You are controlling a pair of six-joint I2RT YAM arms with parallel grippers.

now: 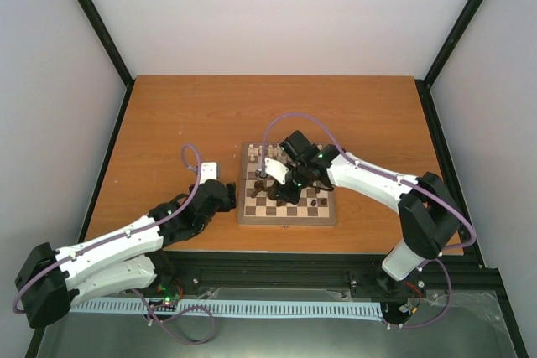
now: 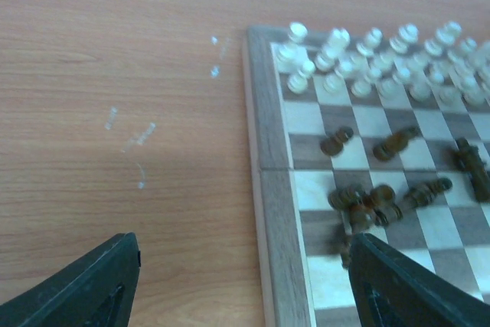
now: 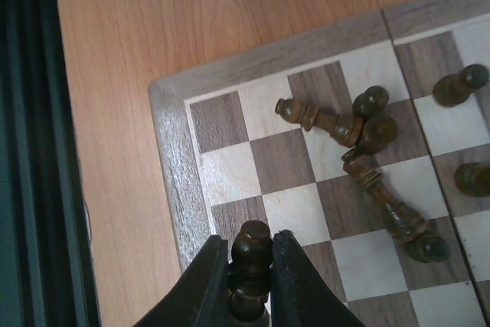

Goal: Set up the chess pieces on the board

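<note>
No readable writing in any view.
The board (image 3: 178, 181) has a plain wooden border with no letters or numbers along its edges. The chess pieces (image 3: 315, 118) and the white arm casings (image 1: 369, 175) show no label or brand mark that can be made out. A few pale marks on the table (image 2: 130, 140) in the left wrist view are too blurred to read as characters.
</note>
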